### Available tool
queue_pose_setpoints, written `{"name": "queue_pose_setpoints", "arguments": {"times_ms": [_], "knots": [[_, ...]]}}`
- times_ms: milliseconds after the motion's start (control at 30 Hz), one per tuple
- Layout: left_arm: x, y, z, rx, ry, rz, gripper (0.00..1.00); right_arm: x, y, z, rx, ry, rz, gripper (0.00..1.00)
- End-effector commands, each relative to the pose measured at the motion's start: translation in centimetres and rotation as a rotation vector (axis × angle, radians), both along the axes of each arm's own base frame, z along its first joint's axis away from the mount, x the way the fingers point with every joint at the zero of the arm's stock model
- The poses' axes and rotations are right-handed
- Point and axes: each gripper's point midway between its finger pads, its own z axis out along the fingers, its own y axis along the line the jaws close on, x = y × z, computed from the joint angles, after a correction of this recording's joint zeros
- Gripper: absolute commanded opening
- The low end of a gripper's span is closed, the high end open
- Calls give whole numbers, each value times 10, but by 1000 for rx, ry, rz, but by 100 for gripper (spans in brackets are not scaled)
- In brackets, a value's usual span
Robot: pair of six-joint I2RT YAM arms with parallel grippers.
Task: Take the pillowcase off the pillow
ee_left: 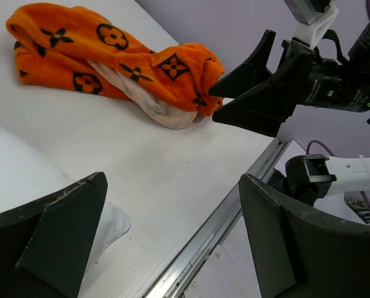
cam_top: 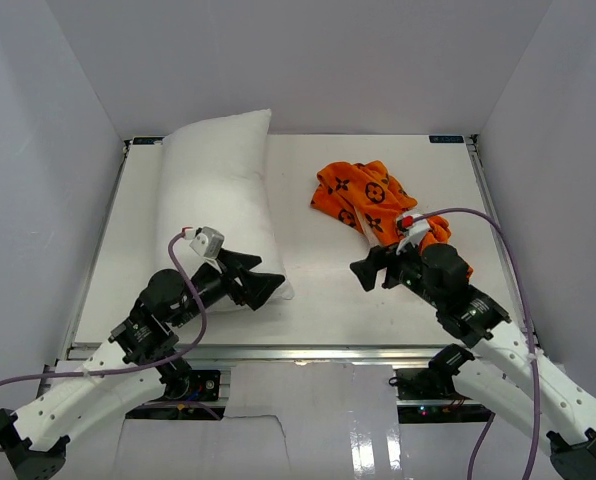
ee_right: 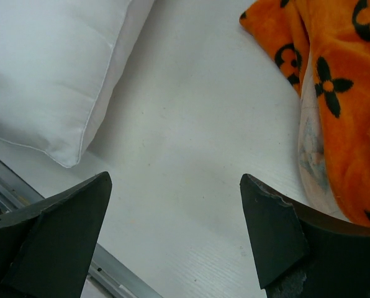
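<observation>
R tool (ee_right: 174, 181) w/ jaws wide apart above table (ee_right: 191, 112), pillow (ee_right: 48, 62) & pillowcase (ee_right: 349, 93) either side

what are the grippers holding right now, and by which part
Nothing. Both the left gripper and the right gripper are open and empty; the pillowcase lies loose on the table.

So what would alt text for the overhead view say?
A bare white pillow lies on the left of a white table, a crumpled orange pillowcase apart on the right. The robot's left claw and right claw hover open, holding nothing.
</observation>
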Motion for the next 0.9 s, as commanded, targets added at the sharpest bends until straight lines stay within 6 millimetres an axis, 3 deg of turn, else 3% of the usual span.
{"name": "queue_pose_setpoints", "arguments": {"times_ms": [0, 300, 867], "knots": [[-5, 1, 7, -30, -57, 7, 98, -4, 2, 39, 112, -171, 31, 90], [-8, -11, -8, 8, -27, -41, 98, 0, 0, 29, 95, -147, 4, 90], [-13, -11, -3, 2, -20, -41, 98, 0, 2, 27, 94, -128, 11, 90]]}}
